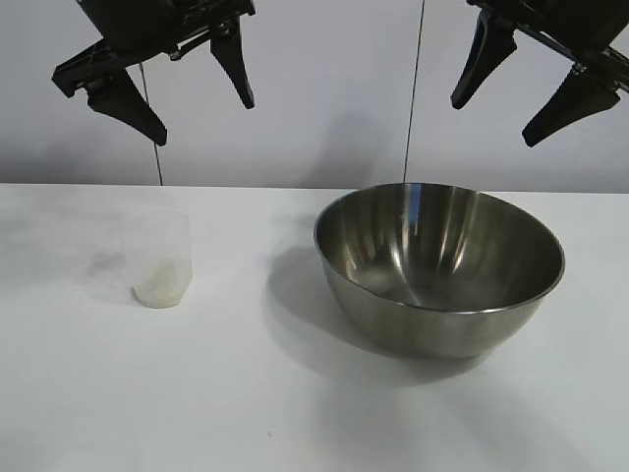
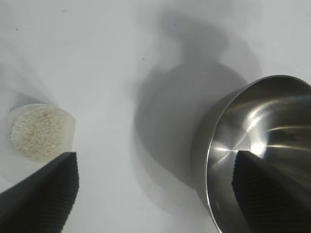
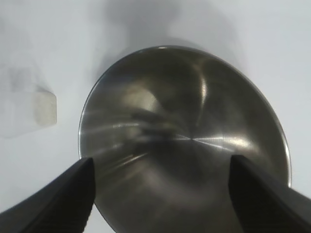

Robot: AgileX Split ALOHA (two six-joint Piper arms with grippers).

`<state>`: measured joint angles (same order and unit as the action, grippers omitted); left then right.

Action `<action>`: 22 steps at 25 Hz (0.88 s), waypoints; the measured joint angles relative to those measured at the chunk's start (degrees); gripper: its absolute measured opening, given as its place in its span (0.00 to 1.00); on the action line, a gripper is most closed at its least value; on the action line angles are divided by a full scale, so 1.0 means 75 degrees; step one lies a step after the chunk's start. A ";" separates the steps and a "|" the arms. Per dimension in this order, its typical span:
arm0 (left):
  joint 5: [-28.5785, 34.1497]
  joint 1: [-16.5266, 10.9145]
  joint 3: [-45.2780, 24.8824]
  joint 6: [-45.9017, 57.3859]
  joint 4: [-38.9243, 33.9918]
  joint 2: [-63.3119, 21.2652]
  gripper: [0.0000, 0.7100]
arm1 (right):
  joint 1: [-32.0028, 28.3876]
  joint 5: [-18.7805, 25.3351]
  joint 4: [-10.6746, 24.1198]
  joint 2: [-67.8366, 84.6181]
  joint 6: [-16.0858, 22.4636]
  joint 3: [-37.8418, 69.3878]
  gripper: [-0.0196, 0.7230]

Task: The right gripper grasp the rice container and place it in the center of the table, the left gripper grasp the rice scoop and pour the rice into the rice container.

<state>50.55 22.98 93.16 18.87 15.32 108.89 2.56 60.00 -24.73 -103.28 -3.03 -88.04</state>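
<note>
The rice container [image 1: 439, 267], a large shiny steel bowl, stands empty on the white table [image 1: 246, 393], right of the middle. The rice scoop [image 1: 160, 260], a small translucent cup, stands upright at the left with rice [image 1: 160, 287] in its bottom. High over the scoop hangs my left gripper [image 1: 201, 110], open and holding nothing. My right gripper [image 1: 496, 118] hangs open above the bowl's far rim. The left wrist view shows the rice [image 2: 39, 132] in the scoop and the bowl [image 2: 262, 145] to either side of the open left gripper [image 2: 155, 187]. From the right wrist the bowl [image 3: 184, 136] fills the frame beneath the open right gripper [image 3: 163, 189], with the scoop [image 3: 41, 110] beside it.
A pale wall [image 1: 314, 88] with two thin vertical seams rises behind the table's far edge. Bare tabletop lies in front of the bowl and the scoop.
</note>
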 joint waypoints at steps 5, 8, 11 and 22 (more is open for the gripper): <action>0.0000 0.0000 0.0000 0.0000 0.0000 0.0000 0.88 | 0.0000 0.0000 0.0000 0.0000 0.0000 0.0000 0.73; 0.0000 0.0000 0.0000 0.0000 0.0000 0.0000 0.88 | 0.0000 0.0001 0.0000 0.0000 -0.0056 0.0000 0.73; 0.0000 0.0000 0.0000 0.0000 0.0000 0.0000 0.88 | 0.0000 0.0259 0.0251 0.0000 -0.0439 0.0000 0.73; 0.0000 0.0000 0.0000 0.0000 0.0000 0.0000 0.88 | 0.0000 0.1286 0.2371 -0.0066 -0.0462 0.0000 0.73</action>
<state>50.55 22.98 93.16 18.87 15.32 108.89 2.56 69.65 -6.95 -103.77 -6.50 -88.04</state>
